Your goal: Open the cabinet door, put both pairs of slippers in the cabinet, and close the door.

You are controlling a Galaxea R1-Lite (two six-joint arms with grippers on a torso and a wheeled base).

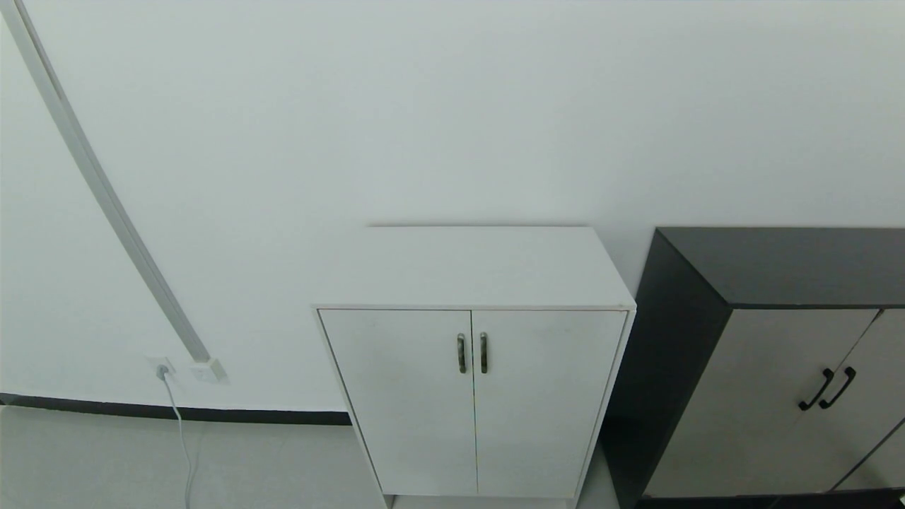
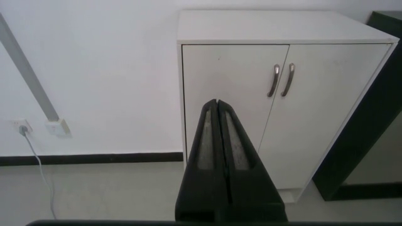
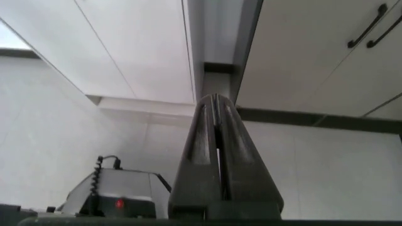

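The white cabinet (image 1: pixel 406 396) stands ahead of the left gripper (image 2: pixel 217 107), doors closed, contents hidden, handles (image 1: pixel 462 353) upright. The left gripper and right gripper (image 3: pixel 217 100) are both pinched together.

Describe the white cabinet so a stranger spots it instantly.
Two cabinets stand side by side against the pale wall. The white cabinet is the one on the robot's left. It has bowed metal handles; the neighbouring black cabinet has grey doors and curved black handles.
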